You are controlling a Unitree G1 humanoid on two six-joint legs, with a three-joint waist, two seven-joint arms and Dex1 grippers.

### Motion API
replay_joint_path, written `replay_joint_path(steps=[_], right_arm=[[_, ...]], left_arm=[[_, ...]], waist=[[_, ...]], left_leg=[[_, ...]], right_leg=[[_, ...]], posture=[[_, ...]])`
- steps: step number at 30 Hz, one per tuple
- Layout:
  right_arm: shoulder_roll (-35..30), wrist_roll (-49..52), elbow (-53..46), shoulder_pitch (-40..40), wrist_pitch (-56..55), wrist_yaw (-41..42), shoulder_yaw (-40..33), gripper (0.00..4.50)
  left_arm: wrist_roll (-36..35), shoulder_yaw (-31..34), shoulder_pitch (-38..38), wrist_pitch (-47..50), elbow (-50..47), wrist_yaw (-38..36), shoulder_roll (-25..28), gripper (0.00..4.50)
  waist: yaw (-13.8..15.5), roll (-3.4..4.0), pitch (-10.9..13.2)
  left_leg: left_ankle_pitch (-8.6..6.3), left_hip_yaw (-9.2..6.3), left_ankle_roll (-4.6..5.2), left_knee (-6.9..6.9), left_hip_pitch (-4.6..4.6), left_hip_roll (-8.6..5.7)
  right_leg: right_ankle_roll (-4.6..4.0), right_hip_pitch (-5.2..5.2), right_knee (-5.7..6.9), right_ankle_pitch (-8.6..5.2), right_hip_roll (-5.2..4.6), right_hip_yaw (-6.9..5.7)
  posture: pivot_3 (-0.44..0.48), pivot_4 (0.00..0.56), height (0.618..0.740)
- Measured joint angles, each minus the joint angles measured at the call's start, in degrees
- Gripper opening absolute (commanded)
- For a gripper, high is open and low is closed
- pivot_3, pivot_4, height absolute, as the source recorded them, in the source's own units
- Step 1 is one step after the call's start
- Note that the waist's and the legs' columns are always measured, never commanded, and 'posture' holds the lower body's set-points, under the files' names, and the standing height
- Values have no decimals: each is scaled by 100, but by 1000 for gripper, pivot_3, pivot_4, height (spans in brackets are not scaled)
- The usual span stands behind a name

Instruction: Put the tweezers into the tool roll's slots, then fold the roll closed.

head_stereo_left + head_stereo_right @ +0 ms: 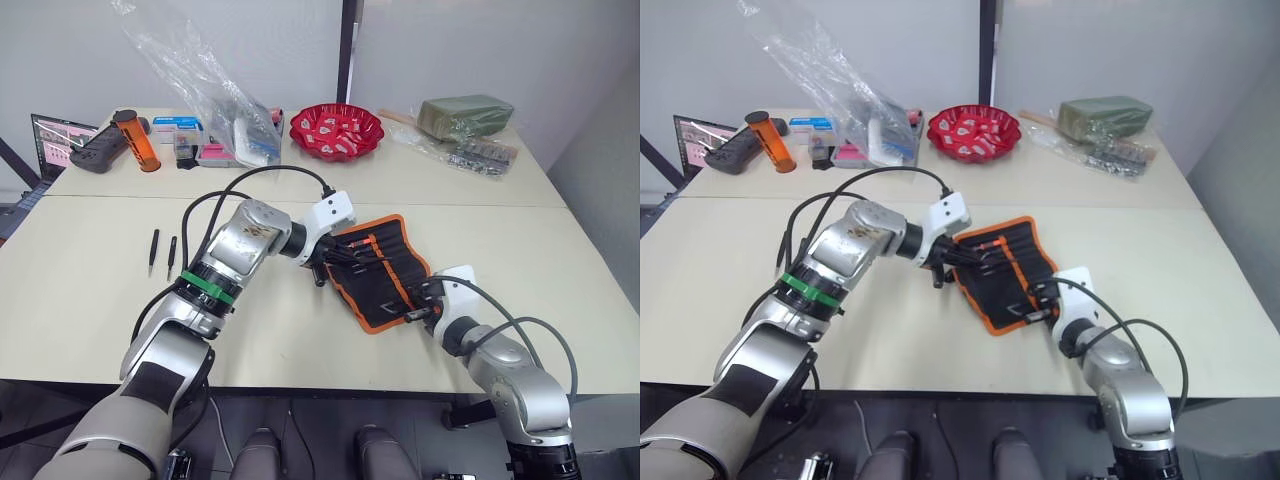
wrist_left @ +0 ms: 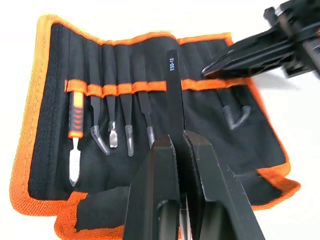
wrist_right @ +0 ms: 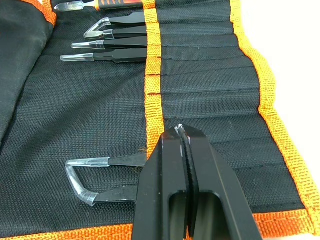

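Observation:
The tool roll (image 1: 385,262) lies unfolded on the table, a black pouch with orange binding. Several tools (image 2: 129,122) sit in its slots (image 2: 125,89) under the orange band. My left gripper (image 2: 179,141) is shut on one black tweezers (image 2: 172,82), held over the roll's middle slots with its handle end pointing at the band. My right gripper (image 3: 182,131) is shut, its tips pressed on the orange band (image 3: 154,95) near the roll's near right end, beside a curved tweezers with a clear cap (image 3: 92,177). Two more tweezers (image 1: 153,250) (image 1: 172,249) lie on the table to the left.
At the back of the table stand a red bowl (image 1: 336,131), a plastic bag with boxes (image 1: 225,120), an orange cylinder (image 1: 136,141), a black controller (image 1: 98,151) and a green packet (image 1: 464,116). A seam between two table tops (image 1: 120,196) runs behind the roll.

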Motion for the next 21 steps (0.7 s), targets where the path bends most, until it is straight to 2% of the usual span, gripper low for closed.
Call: replay_joint_path(steps=[9, 21], right_arm=[[3, -33, 42, 0, -79, 10, 12, 0], [18, -35, 41, 9, -85, 6, 16, 0]], left_arm=[[105, -18, 233, 332, -291, 127, 31, 15], [322, -159, 395, 194, -250, 392, -163, 15]], waist=[[3, 0, 0], [-1, 0, 0]], left_leg=[[0, 0, 0, 0, 1, 0], [0, 0, 0, 1, 2, 0]], right_leg=[[0, 0, 1, 0, 0, 0], [0, 1, 2, 0, 0, 0]], posture=[[0, 150, 735], [0, 150, 735]])
